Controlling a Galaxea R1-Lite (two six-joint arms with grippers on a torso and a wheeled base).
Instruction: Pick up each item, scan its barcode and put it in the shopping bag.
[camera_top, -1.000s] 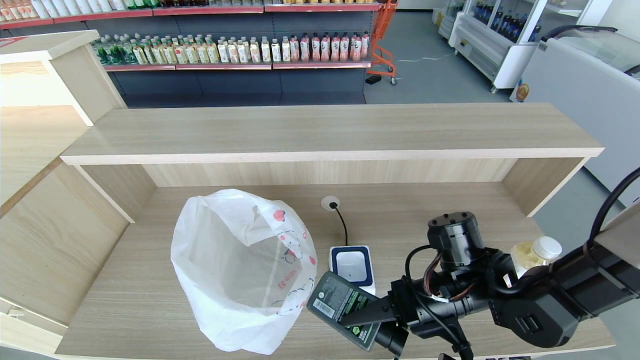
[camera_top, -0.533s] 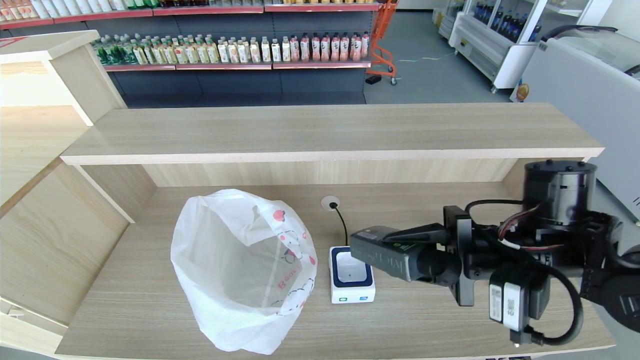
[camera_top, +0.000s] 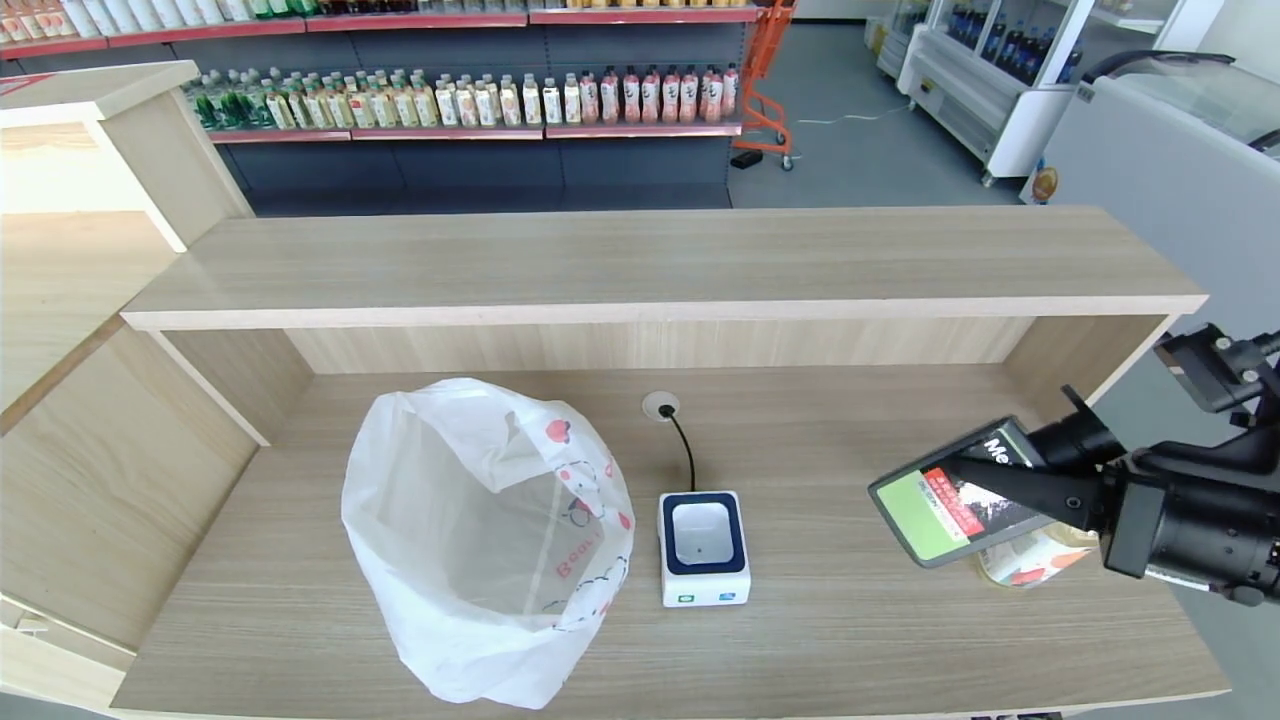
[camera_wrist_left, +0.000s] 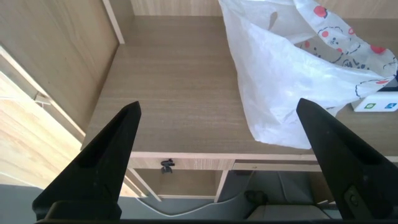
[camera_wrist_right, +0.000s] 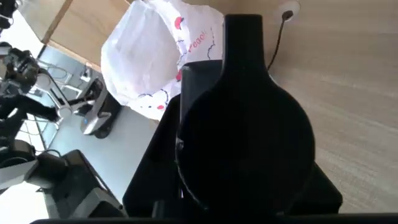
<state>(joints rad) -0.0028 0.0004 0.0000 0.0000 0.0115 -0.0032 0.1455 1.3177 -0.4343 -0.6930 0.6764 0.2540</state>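
My right gripper (camera_top: 985, 483) is shut on a dark grey box (camera_top: 940, 500) and holds it above the right end of the counter, its green and red label facing up. Close up in the right wrist view, the dark box (camera_wrist_right: 242, 130) blocks most of the counter. The white shopping bag (camera_top: 490, 540) stands open on the left half of the counter, with the white and blue scanner (camera_top: 703, 545) just to its right. My left gripper (camera_wrist_left: 221, 155) hangs open and empty over the counter's near left edge, beside the bag (camera_wrist_left: 298, 68).
A pale bottle (camera_top: 1030, 562) with a printed label stands on the counter under the right gripper, mostly hidden. The scanner's black cable (camera_top: 684, 445) runs to a hole in the counter (camera_top: 660, 405). A raised wooden ledge (camera_top: 660, 260) closes the back, side walls the ends.
The right arm has swung right with the dark box, from in front of the scanner to the counter's right end. The box turned label-up. The bag and scanner stayed put.
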